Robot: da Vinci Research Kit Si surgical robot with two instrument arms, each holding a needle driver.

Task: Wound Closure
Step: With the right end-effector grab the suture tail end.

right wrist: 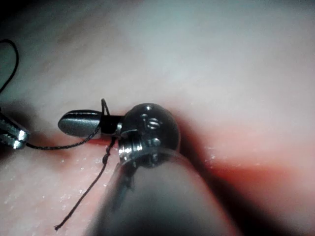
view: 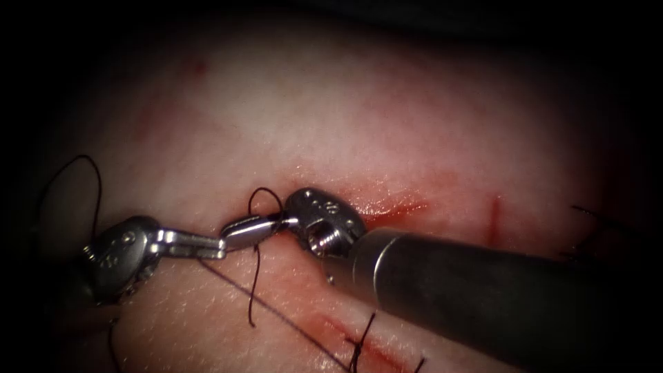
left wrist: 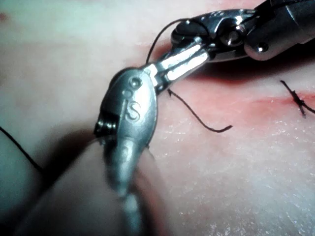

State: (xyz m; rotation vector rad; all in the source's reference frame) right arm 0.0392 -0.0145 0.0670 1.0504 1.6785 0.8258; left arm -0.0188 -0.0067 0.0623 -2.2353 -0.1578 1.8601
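Over the cut [view: 387, 207], both pincers meet tip to tip: right pincer [view: 243, 233] clenched with the thread [view: 266, 200] looped around it, left pincer [view: 207, 243] clenched too, probably on thread. Looks like knot work; next wants steady opposing tension.

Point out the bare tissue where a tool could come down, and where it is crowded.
Bare tissue lies above the cut. It is crowded at the cut: the left tool and the right tool meet tip to tip, jaws shut, the right tool's with thread looped around them. A loose thread end and a tied stitch crowd the tissue below.
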